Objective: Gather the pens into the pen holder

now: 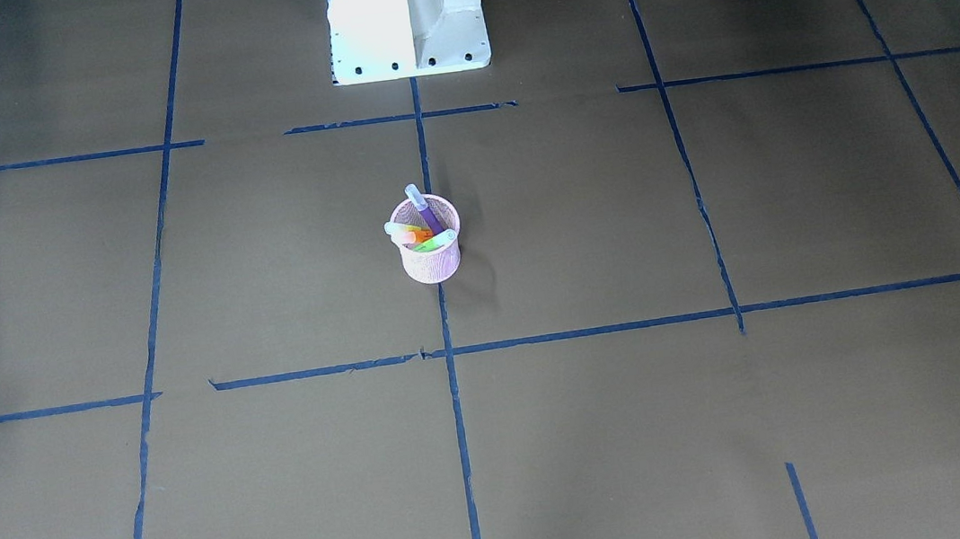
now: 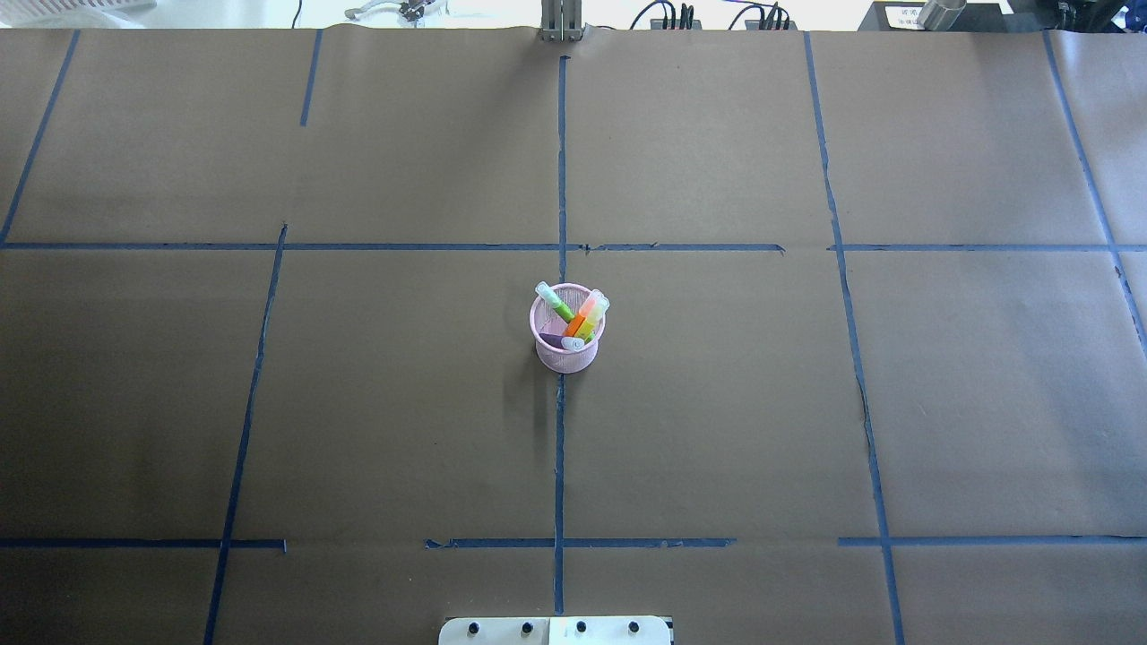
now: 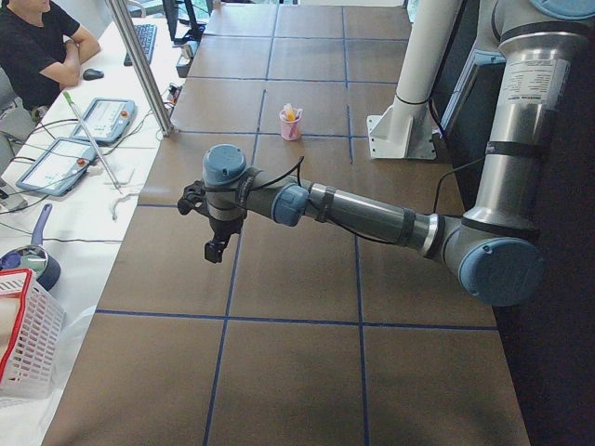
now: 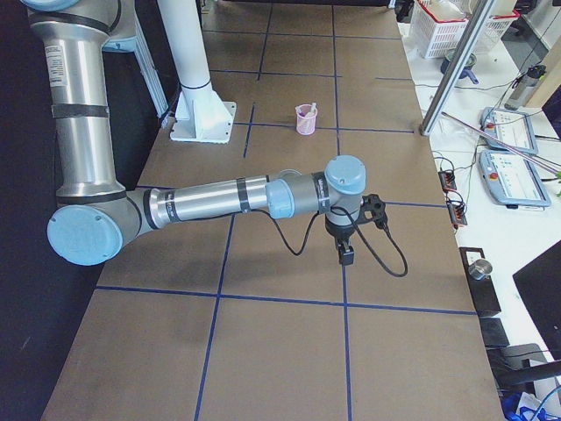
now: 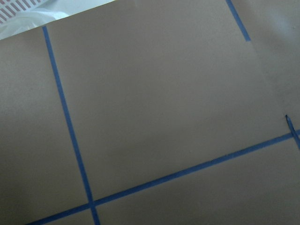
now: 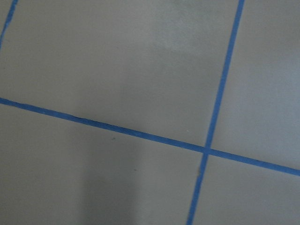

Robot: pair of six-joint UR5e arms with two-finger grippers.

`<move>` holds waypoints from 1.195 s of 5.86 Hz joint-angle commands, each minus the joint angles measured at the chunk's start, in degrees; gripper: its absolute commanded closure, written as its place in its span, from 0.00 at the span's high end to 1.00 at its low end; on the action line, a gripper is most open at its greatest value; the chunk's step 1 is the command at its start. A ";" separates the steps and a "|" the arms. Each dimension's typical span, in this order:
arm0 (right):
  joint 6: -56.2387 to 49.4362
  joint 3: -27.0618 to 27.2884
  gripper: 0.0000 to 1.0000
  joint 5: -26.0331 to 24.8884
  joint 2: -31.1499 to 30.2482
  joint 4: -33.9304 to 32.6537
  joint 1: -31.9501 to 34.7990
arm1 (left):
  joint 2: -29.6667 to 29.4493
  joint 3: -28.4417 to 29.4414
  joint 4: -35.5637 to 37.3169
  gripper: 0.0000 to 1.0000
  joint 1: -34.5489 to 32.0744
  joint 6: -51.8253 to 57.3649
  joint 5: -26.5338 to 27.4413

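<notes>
Pens inside pen holder, well apart from left gripper, right gripper

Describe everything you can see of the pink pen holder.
The pen holder is a small round cup of pink wire mesh, slightly tapered toward its base. It stands upright near the middle of the table, right on the central blue tape line. Inside, four pens lean against its rim: a purple pen, an orange pen, a yellow pen and a green pen, their pale cap ends poking above the rim. Nothing else touches it.
</notes>
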 commanded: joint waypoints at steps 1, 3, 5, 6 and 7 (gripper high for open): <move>-12.62 -3.69 1.00 0.37 -1.71 -5.63 5.55 | 3.56 0.55 12.20 1.00 -4.47 5.87 -0.39; -12.42 -2.56 1.00 -0.33 -2.24 -7.94 6.36 | 6.82 2.74 11.65 1.00 -5.55 6.14 -0.38; -12.32 -2.57 1.00 -0.42 -2.50 -7.77 6.36 | 6.14 2.93 10.93 1.00 -5.55 5.52 -0.21; -12.33 -2.83 1.00 -0.42 -2.59 -7.68 6.18 | 6.83 2.84 11.02 1.00 -5.55 5.44 0.22; -12.67 -2.83 1.00 -0.33 -3.03 -7.59 6.18 | 7.27 2.93 11.11 1.00 -5.55 5.26 1.10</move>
